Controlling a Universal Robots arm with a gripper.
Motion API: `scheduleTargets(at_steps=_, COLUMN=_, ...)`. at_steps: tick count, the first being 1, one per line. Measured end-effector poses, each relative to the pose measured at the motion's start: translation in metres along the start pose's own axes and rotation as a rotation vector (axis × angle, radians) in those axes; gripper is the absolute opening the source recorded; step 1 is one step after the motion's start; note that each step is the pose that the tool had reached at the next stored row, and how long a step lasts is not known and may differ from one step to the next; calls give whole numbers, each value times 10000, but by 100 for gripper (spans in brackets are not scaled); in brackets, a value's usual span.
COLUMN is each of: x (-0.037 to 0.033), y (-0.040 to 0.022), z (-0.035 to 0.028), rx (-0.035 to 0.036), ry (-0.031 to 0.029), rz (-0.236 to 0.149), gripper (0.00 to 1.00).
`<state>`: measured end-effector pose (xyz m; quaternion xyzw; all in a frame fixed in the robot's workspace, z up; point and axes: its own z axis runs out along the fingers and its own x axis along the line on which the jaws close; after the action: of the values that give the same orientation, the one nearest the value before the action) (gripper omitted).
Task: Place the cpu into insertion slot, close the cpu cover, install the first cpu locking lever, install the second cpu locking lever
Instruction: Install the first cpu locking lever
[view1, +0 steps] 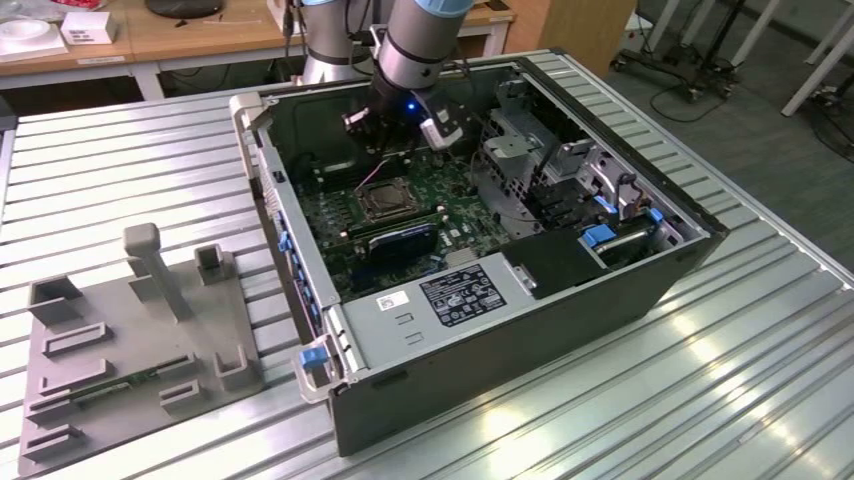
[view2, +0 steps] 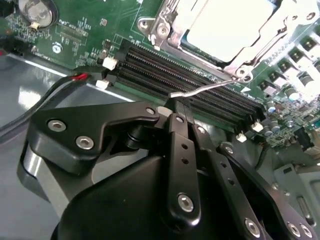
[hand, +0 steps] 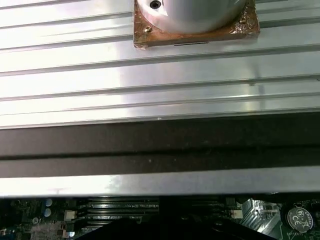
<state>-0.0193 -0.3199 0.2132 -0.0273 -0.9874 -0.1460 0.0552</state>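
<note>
Here, exterior view: an open case (view1: 534, 260) lies on the ribbed bench (view1: 747, 400). The claw (view1: 395, 128) hangs over the board (view1: 400, 215), near the slot (view1: 382, 200). A grey fixture (view1: 134, 330) sits well apart on the exterior view's left.
Second wrist view, cpu (view2: 227, 25): seated in the slot, under the shut cover (view2: 162, 22).
Second wrist view, claw (view2: 180, 111): fingers pressed together, tips right at the free end of a thin silver lever (view2: 210, 86); pinching or only touching, cannot tell.
Second wrist view, memory slots (view2: 170, 70): between claw and cover.
First wrist view: bench (hand: 160, 85), dark case wall (hand: 160, 145), a strip of board (hand: 45, 225).
</note>
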Motion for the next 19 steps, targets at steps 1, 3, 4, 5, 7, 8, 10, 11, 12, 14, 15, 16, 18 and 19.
scheduleTargets(at_steps=1, x=2, y=4, z=-15, rx=-4, ry=0, rz=1, gripper=11)
scheduleTargets(at_steps=3, x=6, y=13, z=-43, rx=-6, ry=0, rz=2, gripper=11)
scheduleTargets(at_steps=4, x=8, y=17, z=-58, rx=-7, ry=0, rz=1, gripper=11)
scheduleTargets(at_steps=5, x=9, y=21, z=-71, rx=-10, ry=0, rz=1, gripper=11)
scheduleTargets(at_steps=7, x=12, y=29, z=-96, rx=-12, ry=0, rz=1, gripper=11)
scheduleTargets(at_steps=8, x=13, y=32, z=-105, rx=-13, ry=0, rz=0, gripper=11)
scheduleTargets(at_steps=10, x=14, y=31, z=-115, rx=-15, ry=1, rz=0, gripper=11)
scheduleTargets(at_steps=11, x=14, y=27, z=-118, rx=-16, ry=1, rz=-1, gripper=11)
scheduleTargets(at_steps=12, x=14, y=22, z=-122, rx=-16, ry=1, rz=-1, gripper=11)
scheduleTargets(at_steps=14, x=14, y=6, z=-129, rx=-27, ry=2, rz=-1, gripper=11)
scheduleTargets(at_steps=15, x=14, y=-4, z=-133, rx=-35, ry=2, rz=-2, gripper=11)
scheduleTargets(at_steps=16, x=14, y=-15, z=-137, rx=-45, ry=0, rz=-3, gripper=11)
scheduleTargets(at_steps=18, x=17, y=-39, z=-144, rx=-59, ry=-6, rz=-8, gripper=11)
scheduleTargets(at_steps=19, x=20, y=-49, z=-147, rx=-65, ry=-11, rz=-9, gripper=11)
